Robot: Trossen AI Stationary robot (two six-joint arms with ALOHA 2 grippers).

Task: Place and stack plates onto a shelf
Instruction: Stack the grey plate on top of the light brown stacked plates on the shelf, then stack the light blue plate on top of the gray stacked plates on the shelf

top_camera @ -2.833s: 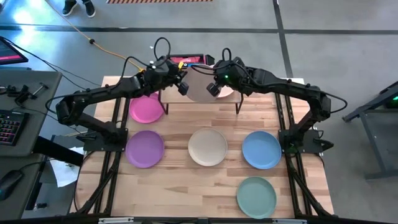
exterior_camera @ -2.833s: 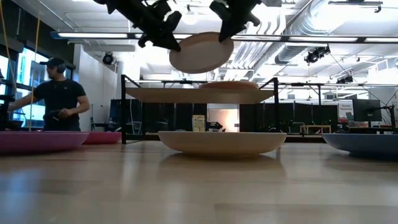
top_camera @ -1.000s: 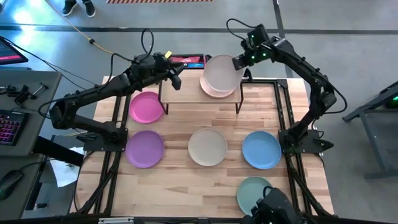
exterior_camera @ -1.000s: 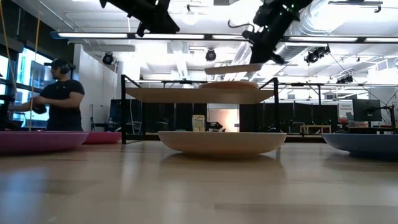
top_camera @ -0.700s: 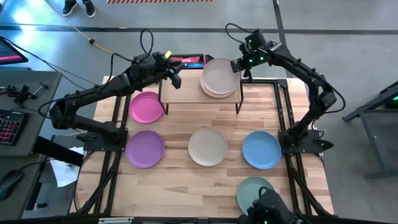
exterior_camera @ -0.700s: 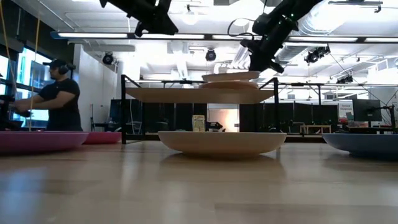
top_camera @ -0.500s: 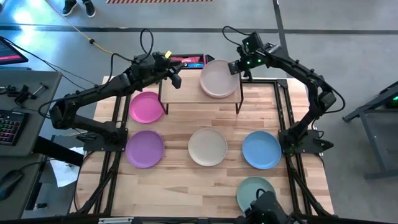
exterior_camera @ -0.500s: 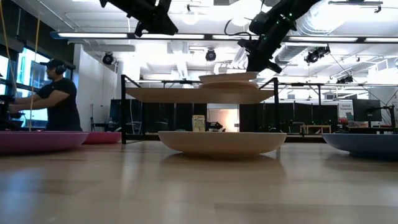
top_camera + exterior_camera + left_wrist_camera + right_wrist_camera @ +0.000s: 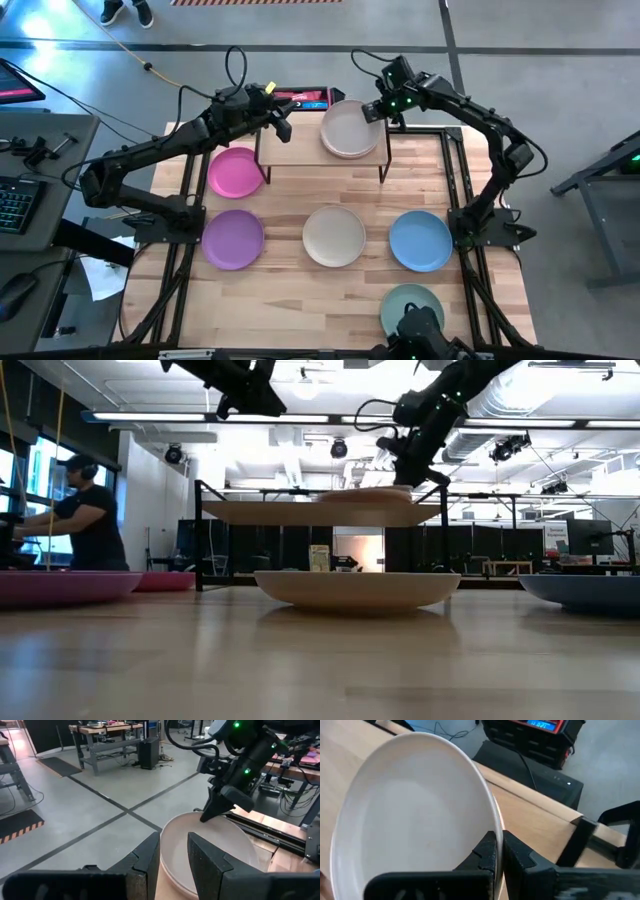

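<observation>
Two right fingers [image 9: 496, 851] pinch top plate [image 9: 410, 810] rim, nearly closed.

Hidden and cut-off items at the shelf and table edges

The lower plate in the stack [image 9: 349, 150] on the shelf [image 9: 300, 150] shows only as a thin rim under the top plate [image 9: 347, 127]. A dark arm-like device [image 9: 420, 330] covers part of the teal plate [image 9: 395, 303]. In the low view the blue plate [image 9: 590, 588] and the purple plate [image 9: 60, 586] are cut by the picture's sides. The right gripper [image 9: 498, 851] hides part of the top plate's rim.
</observation>
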